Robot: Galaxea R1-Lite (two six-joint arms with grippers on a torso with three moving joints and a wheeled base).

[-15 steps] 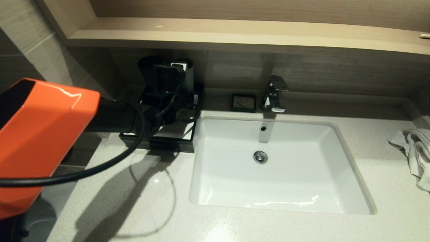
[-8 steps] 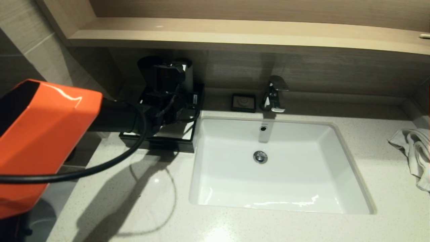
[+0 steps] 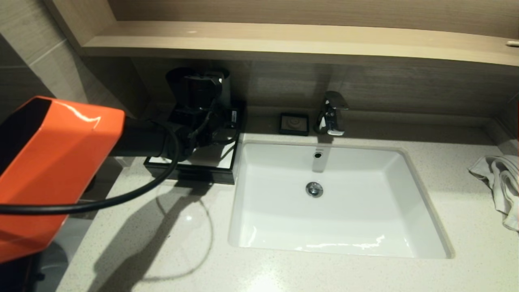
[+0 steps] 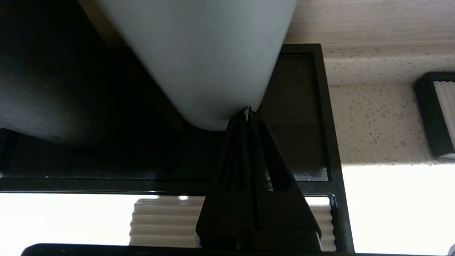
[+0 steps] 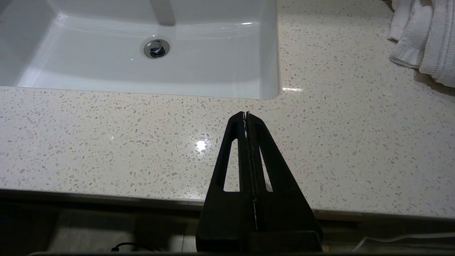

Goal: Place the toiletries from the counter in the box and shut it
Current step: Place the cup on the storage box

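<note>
Fingertips of the left gripper (image 4: pixel 247 113) are pressed flat together with nothing between them, and they are seen nosed up against the lower edge of a grey cup (image 4: pixel 199 60) that stands on the black box (image 3: pixel 190 172). From the head camera the box is found at about ten o'clock from the basin (image 3: pixel 336 202), hard against its left rim on the counter (image 3: pixel 170 243), with the white top panel partly hidden under the wrist. No toiletries can be made out on the stone in any view, so the packing is judged done and the closing to be the step in hand; whether the drawer front is fully home cannot be told.

For the closing to go well, the shut tips should be used as a blunt pusher, kept low and square to the box, and the push should be made slowly so that the cup is not tipped. The soap dish (image 3: pixel 294 123), at two o'clock from the box, should be left alone, as should the tap (image 3: pixel 332 113).

The right gripper (image 5: pixel 246 114) is parked over the counter's front edge, at six o'clock from the basin, closed and empty. A white towel (image 3: pixel 500 182) lies at the basin's three o'clock.
</note>
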